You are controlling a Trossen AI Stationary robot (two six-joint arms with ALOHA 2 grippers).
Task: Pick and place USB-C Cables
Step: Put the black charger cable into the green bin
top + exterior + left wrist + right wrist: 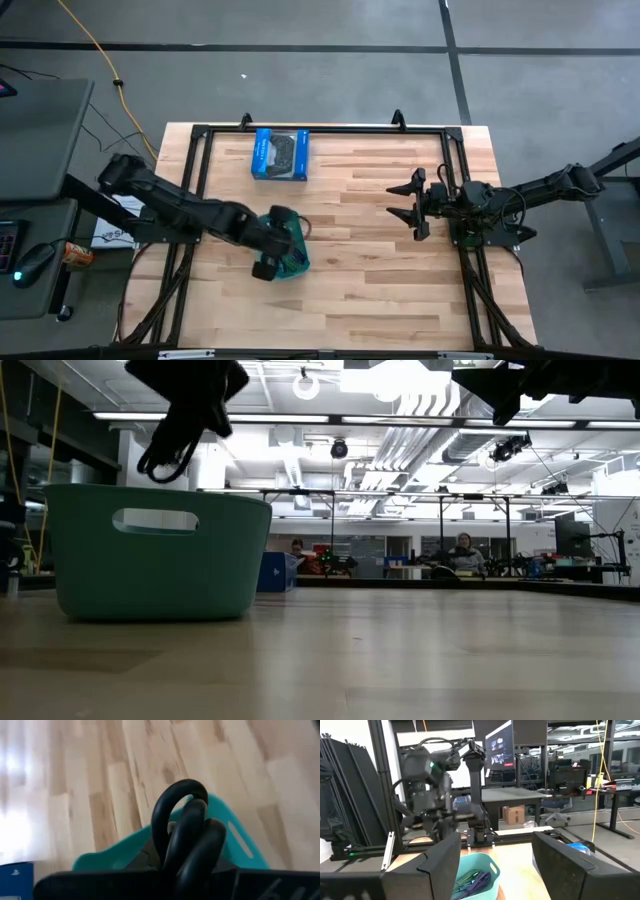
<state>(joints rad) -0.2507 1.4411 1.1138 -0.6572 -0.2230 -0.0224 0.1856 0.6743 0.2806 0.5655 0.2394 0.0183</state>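
Note:
My left gripper [272, 243] hovers over the teal bin [300, 252], shut on the black USB-C cable [165, 455], a coiled bundle in the middle of the left wrist view [185, 830]. No red tie shows. The bin stands on the table [150, 560]. In the right wrist view the bin [487, 862] holds a purple cable [482, 881] and a green cable [465, 881]; a blue-teal one I cannot make out. My right gripper [402, 202] waits open above the table's right side, its fingers pointing left toward the bin. My left gripper holds the black cable bundle from above. A loop of the bundle [160, 460] hangs below the fingers, lifted clear above the bin's rim. In the wrist view the coils [172, 805] hide the fingertips, so which part of the bundle they pinch cannot be told.
A blue box picturing a black game controller [280, 155] lies flat near the table's far edge, beyond the bin. A black frame runs along the table's edges [320, 128]. Bare wood lies between the bin and my right gripper. People sit far off in the room [463, 555].

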